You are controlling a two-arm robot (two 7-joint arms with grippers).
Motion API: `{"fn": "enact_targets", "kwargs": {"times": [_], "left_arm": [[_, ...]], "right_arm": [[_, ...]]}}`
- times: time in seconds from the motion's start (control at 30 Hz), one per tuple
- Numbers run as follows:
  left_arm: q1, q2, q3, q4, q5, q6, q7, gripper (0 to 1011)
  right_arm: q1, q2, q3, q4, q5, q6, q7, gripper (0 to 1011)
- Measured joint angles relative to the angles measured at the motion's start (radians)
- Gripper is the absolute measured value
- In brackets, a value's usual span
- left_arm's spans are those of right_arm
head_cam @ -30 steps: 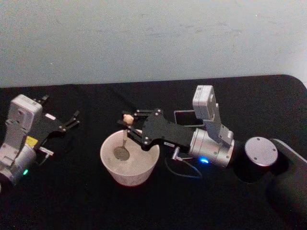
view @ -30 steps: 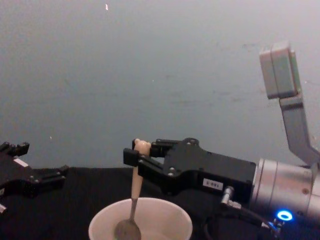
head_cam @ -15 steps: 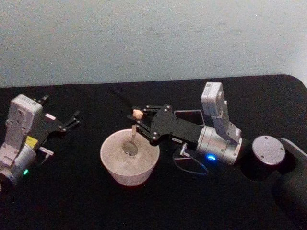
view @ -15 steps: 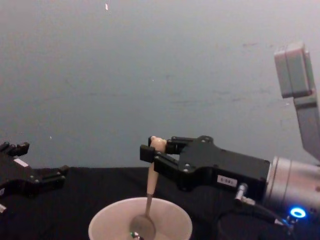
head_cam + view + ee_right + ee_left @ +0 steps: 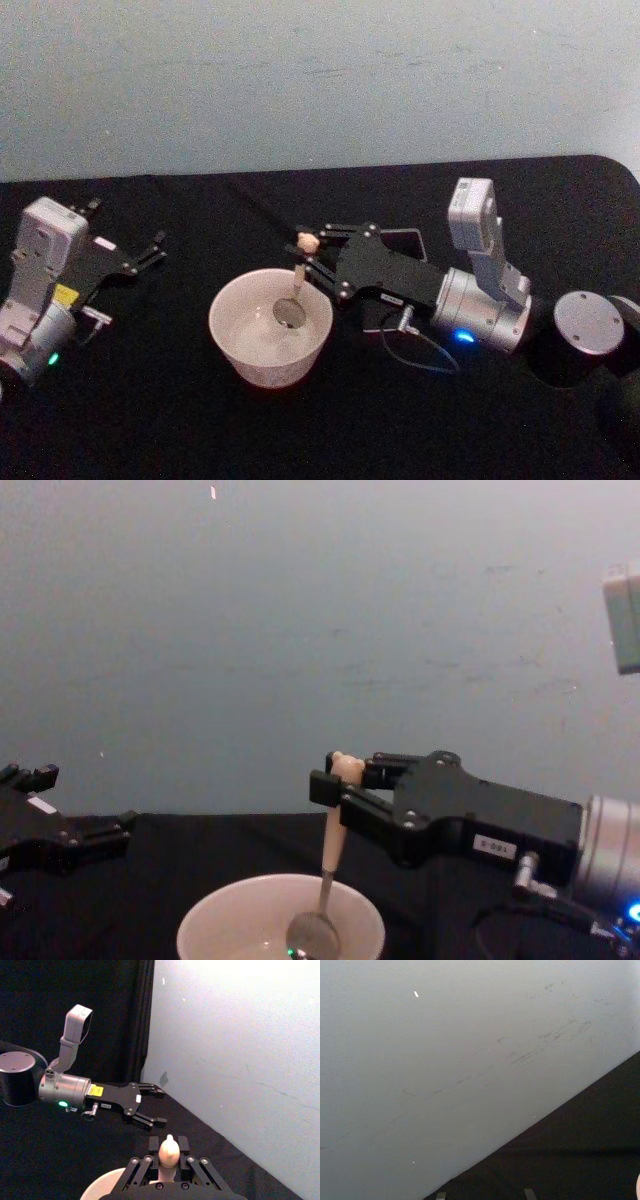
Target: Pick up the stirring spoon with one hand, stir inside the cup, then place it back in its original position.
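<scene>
The cream-white cup (image 5: 262, 366) stands at the middle of the black table, and the chest view shows its rim (image 5: 205, 920). The stirring spoon (image 5: 298, 280) hangs upright in it, metal bowl low inside the cup's right half (image 5: 315, 937). My right gripper (image 5: 308, 256) is shut on the beige handle just below the bear head (image 5: 169, 1150), above the cup's right rim (image 5: 327, 788). The dark holder (image 5: 412, 236) shows partly behind that gripper. At the left, my left gripper (image 5: 152, 251) rests open and holds nothing (image 5: 161, 1106).
A black cloth (image 5: 150, 420) covers the table up to a pale wall (image 5: 320, 80). A thin grey cable (image 5: 420, 352) hangs in a loop from my right wrist. The table's far right corner (image 5: 625, 170) is rounded.
My right gripper has moved to the right with the spoon, carrying the metal bowl from the cup's left side to its right side. The left arm has not moved.
</scene>
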Motion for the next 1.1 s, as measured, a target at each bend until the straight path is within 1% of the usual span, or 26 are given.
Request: {"fn": "enact_targets", "kwargs": {"times": [0.13,0.27,0.37,0.6,0.73,0.87,1.1], "left_arm": [[0.0,0.0,0.0,0.0,0.0,0.0,0.0,1001],[0.0,0.0,0.0,0.0,0.0,0.0,0.0,1001],[0.0,0.0,0.0,0.0,0.0,0.0,0.0,1001],[0.0,0.0,0.0,0.0,0.0,0.0,0.0,1001],[0.0,0.0,0.0,0.0,0.0,0.0,0.0,1002],[0.0,0.0,0.0,0.0,0.0,0.0,0.0,1001],[0.0,0.0,0.0,0.0,0.0,0.0,0.0,1001]], "right_arm": [[-0.022,0.021,0.005,-0.036,0.008,0.005,0.004,214],[-0.035,0.034,0.005,-0.06,0.014,0.01,0.011,214],[-0.05,0.045,-0.002,-0.087,0.022,0.015,0.022,214],[-0.062,0.051,-0.024,-0.115,0.031,0.024,0.041,214],[-0.058,0.043,-0.038,-0.114,0.031,0.026,0.045,214],[-0.043,0.027,-0.049,-0.095,0.027,0.025,0.044,214],[0.001,-0.015,-0.056,-0.027,0.012,0.014,0.026,214]]}}
